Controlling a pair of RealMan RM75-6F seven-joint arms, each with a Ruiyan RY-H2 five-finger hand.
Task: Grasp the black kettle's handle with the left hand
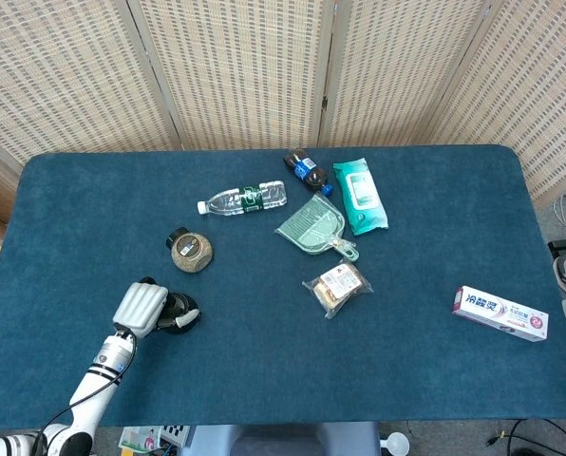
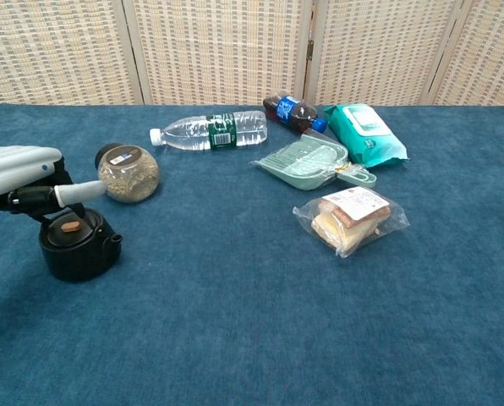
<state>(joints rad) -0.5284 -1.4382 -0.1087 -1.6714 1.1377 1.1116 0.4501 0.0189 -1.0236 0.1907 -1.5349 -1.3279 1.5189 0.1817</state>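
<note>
The black kettle (image 2: pixel 76 247) stands upright on the blue table near the front left, with an orange button on its lid; in the head view, the kettle (image 1: pixel 180 313) is half covered. My left hand (image 2: pixel 22 179) hovers over the kettle's left side, where the handle rises. Its silver fingers stretch flat to the right and the thumb (image 2: pixel 79 192) sticks out just above the lid. From the head view, the left hand (image 1: pixel 141 306) lies over the kettle's left edge. Nothing shows clasped in it; whether it touches the handle is hidden. My right hand is not visible.
A round jar of grains (image 2: pixel 128 173) sits just behind the kettle. Farther back lie a water bottle (image 2: pixel 208 131), a cola bottle (image 2: pixel 292 112), a green dustpan (image 2: pixel 311 163), wet wipes (image 2: pixel 366 133) and a bagged sandwich (image 2: pixel 349 220). A toothpaste box (image 1: pixel 500 313) lies far right.
</note>
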